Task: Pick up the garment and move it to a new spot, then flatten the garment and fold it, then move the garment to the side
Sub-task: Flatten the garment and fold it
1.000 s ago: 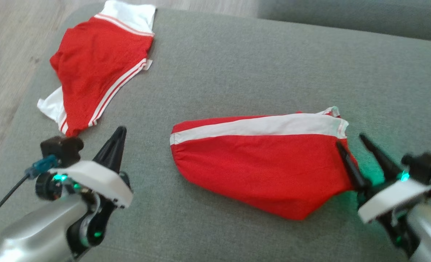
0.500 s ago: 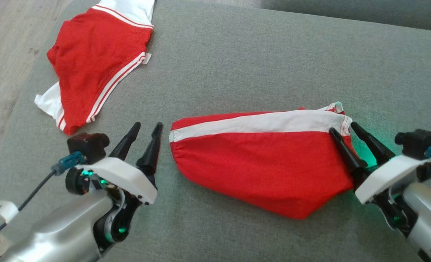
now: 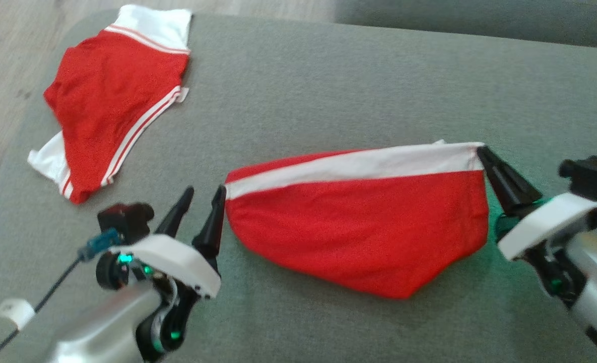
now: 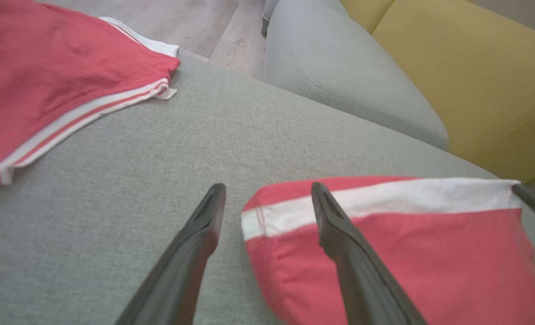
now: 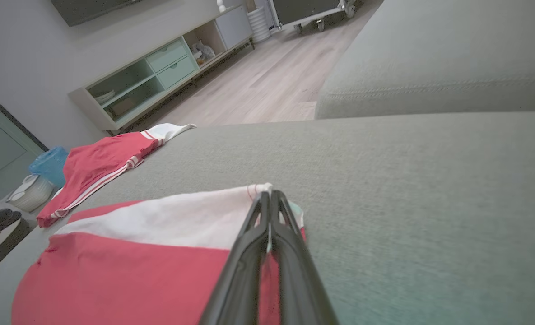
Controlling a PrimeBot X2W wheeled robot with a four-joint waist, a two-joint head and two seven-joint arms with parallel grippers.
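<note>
Right gripper (image 3: 481, 150) clenched on the garment (image 3: 353, 222) at its right corner. Left gripper (image 3: 206, 189) released, bracketing the left corner. I'd pinch low there, then tension evenly.

A grey sofa (image 3: 328, 75) (yellow cushion (image 4: 475, 81) behind), wooden floor (image 5: 267, 85), pale cabinet (image 5: 172, 65), perhaps a blue bin (image 5: 48, 164).

garment (image 3: 358, 237) on cushion (image 3: 328, 91), second garment (image 3: 112, 101) far left

right gripper (image 5: 268, 195) fingers pinched together on garment (image 5: 127, 275) at its white-band corner | second red garment (image 5: 98, 167) beyond garment, apart (white-striped too) | grey cushion (image 5: 407, 189) under garment
</note>
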